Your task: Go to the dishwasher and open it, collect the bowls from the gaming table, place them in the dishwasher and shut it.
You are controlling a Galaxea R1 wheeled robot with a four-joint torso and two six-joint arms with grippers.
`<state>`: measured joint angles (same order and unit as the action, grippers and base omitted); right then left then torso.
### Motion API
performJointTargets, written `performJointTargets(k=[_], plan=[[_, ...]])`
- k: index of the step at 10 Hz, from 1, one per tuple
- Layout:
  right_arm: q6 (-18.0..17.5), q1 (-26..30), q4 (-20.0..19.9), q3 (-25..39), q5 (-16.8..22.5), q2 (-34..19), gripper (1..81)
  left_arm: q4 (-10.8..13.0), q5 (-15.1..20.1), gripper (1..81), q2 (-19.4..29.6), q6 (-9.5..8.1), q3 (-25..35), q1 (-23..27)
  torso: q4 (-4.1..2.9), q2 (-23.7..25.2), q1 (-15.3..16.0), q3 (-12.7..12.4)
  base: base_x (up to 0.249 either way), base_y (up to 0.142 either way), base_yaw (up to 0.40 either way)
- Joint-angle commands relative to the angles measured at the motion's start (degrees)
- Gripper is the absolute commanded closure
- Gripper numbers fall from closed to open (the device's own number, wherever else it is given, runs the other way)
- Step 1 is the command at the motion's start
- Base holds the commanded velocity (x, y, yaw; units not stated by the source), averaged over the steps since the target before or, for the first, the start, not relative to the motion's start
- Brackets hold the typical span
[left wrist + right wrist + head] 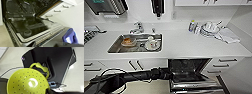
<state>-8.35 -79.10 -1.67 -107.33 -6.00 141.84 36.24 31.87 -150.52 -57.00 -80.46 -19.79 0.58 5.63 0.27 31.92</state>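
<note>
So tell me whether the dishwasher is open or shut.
Open: the dishwasher door hangs lowered, its inner face and dark interior showing below the counter.

This is a kitchen. A white countertop (189, 46) runs across the middle of the head view, with a steel sink (114, 47) set in at centre left, a tap (137, 28) behind it and dishes inside. More dishes (210, 28) and a cloth (229, 36) lie at upper right. White drawers (227, 65) sit below, and at bottom centre the dishwasher (191, 75) stands with its door down.
</note>
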Motion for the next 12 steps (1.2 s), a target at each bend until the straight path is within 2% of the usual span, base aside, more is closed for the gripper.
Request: performJointTargets(k=[1, 3, 4, 6, 7, 9, 10, 11, 12], plan=[[0.4, 5.7, 0.5, 15.2, 4.2, -11.2, 81.1, 4.2, 4.5, 1.0, 19.0, 4.27, 22.2, -2.1, 0.00, 0.0, 0.0, 0.0, 0.000, 0.000, 0.000], [0.2, 9.7, 0.5, 22.6, 4.2, -16.2, 81.1, 8.8, 3.8, 1.0, 24.8, 4.18, 25.6, -10.6, 0.00, 0.0, 0.0, 0.0, 0.000, 0.000, 0.000], [0.0, 12.0, 0.4, 25.5, 4.1, -18.3, 81.1, 13.0, 1.6, 1.0, 25.9, 4.18, 24.5, -17.8, 0.00, 0.0, 0.0, 0.0, 0.000, 0.000, 0.000], [-0.7, 17.5, -0.1, 30.4, 3.6, -21.5, 81.1, 20.3, -7.6, 1.0, 25.9, 4.18, 18.1, -30.3, 0.00, 0.0, 0.0, 0.0, 0.000, 0.000, 0.000], [-1.2, 20.0, -0.1, 32.0, 3.8, -22.3, 81.1, 22.1, -9.9, 1.0, 25.7, 4.10, 14.6, -34.8, 0.00, 0.0, 0.0, 0.0, 0.000, 0.000, 0.000], [-3.9, 25.5, -1.1, 33.6, 3.8, -23.2, 81.1, 23.2, -20.0, 1.0, 24.7, 4.27, 3.0, -44.0, 0.00, 0.0, 0.0, 0.0, 0.000, 0.000, 0.000], [-5.4, 27.5, -1.1, 33.9, 3.7, -23.1, 81.1, 23.7, -26.4, 1.0, 24.7, 4.27, -1.5, -46.4, 0.00, 0.0, 0.0, 0.0, 0.000, 0.000, 0.000], [-6.9, 29.3, -1.1, 33.9, 3.5, -22.6, 81.1, 23.7, -31.3, 1.0, 24.5, 4.27, -6.6, -49.8, 0.00, 0.0, 0.0, 0.0, 0.000, 0.000, 0.000], [-8.7, 31.0, -1.1, 33.9, 3.0, -22.4, 81.1, 23.6, -33.9, 1.0, 24.0, 4.27, -9.8, -51.9, 0.00, 0.0, 0.0, 0.0, 0.000, 0.000, 0.000]])
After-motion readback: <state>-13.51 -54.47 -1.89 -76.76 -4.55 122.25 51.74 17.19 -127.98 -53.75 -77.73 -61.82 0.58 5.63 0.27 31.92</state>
